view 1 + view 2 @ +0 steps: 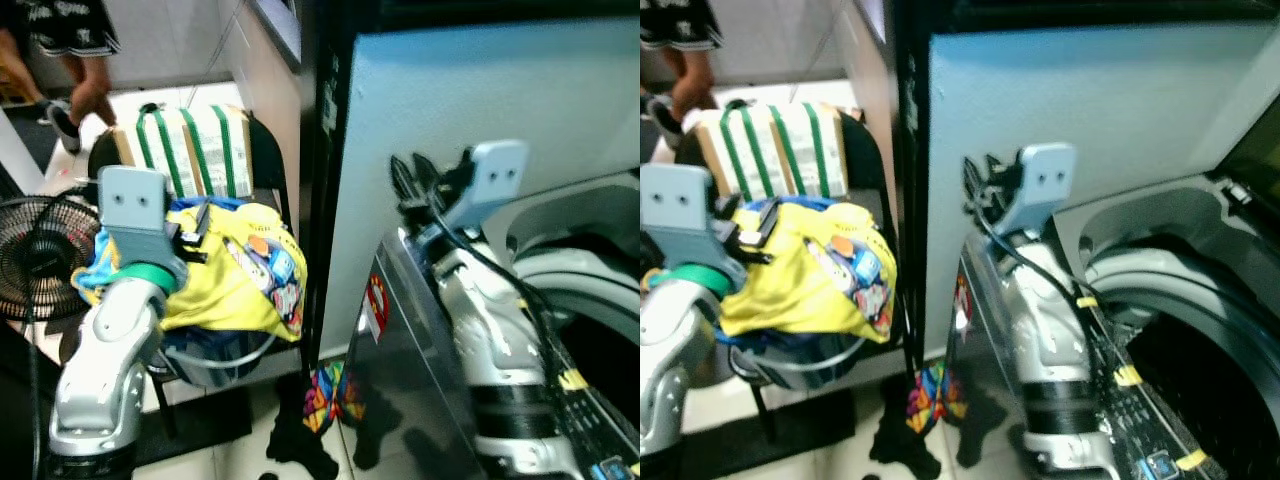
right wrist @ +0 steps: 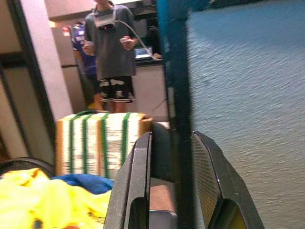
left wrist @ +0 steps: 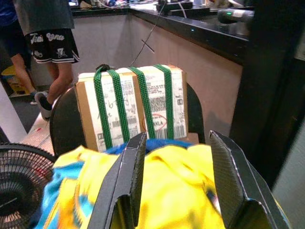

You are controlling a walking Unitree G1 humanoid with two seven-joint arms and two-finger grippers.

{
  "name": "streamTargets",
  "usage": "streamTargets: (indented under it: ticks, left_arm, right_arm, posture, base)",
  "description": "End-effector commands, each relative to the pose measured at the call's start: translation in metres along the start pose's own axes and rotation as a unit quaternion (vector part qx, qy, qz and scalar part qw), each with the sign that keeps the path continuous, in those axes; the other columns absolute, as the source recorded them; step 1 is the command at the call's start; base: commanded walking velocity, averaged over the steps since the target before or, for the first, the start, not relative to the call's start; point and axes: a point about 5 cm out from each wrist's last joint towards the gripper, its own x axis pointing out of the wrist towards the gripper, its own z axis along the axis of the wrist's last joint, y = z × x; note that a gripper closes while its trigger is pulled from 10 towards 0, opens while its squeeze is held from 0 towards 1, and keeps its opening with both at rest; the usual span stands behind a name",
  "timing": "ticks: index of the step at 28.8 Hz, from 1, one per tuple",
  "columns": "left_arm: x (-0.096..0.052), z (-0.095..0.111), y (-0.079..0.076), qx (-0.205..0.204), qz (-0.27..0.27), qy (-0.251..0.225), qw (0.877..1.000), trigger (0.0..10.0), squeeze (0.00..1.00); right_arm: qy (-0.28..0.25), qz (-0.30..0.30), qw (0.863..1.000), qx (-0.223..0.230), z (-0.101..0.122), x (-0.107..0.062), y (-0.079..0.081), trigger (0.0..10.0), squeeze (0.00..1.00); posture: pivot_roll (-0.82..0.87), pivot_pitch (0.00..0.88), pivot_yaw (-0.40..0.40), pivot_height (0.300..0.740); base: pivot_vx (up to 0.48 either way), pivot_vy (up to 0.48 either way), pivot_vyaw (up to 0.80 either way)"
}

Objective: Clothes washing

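At the lower right of the frame the washing machine (image 1: 1200, 300) is standing with its tub open. The right gripper (image 2: 171, 181) is hovering open above its corner. At the left, the left gripper (image 3: 174, 181) is spreading its 2 fingers over the yellow shirt (image 1: 235, 280) lying in a basket (image 1: 215, 358). A strapped box (image 1: 190, 150) is sitting behind, and a person (image 2: 110, 52) is standing beyond.

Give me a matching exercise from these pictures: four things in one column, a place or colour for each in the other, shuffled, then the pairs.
Things:
1. yellow garment
2. cardboard box
3. fan
4. left gripper

Places or colours:
A. bound with green straps
B. black, at the robot's far left
C. open, over the yellow cloth
D. heaped on top of the basket

Pairs: 1-D, 2-A, 3-B, 4-C
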Motion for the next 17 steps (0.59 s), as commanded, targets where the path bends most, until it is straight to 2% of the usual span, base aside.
streamTargets:
  ticks: [1, 3, 5, 17]
  left_arm:
    - [-0.0008, 0.001, -0.0006, -0.005, -0.002, -0.003, 1.0, 10.0, 0.0]
    - [-0.0011, 0.0018, -0.0018, -0.01, -0.005, -0.005, 1.0, 10.0, 0.0]
    - [-0.001, 0.0024, -0.0023, -0.012, -0.005, -0.007, 1.0, 10.0, 0.0]
    - [-0.002, 0.0031, -0.0033, -0.016, -0.003, -0.009, 1.0, 10.0, 0.0]
  right_arm:
    - [0.004, -0.001, 1.0, 0.02, -0.0023, -0.0022, -0.0015, 10.0, 0.0]
    - [-0.001, -0.004, 0.999, 0.041, -0.0015, -0.0035, -0.0027, 10.0, 0.0]
    - [0.0, -0.005, 0.999, 0.04, -0.0016, -0.0035, -0.0034, 10.0, 0.0]
    - [0.005, 0.006, 0.999, 0.033, -0.0023, -0.0012, -0.0023, 10.0, 0.0]
  posture:
    - [0.15, 0.0, 0.027, 0.74]
    - [0.15, 0.0, 0.027, 0.74]
    - [0.15, 0.0, 0.021, 0.74]
    - [0.15, 0.0, 0.013, 0.74]
  base:
    - [0.0, 0.0, 0.46]
    - [0.0, 0.0, 0.0]
    - [0.0, 0.352, 0.0]
    - [0.0, 0.432, 0.0]
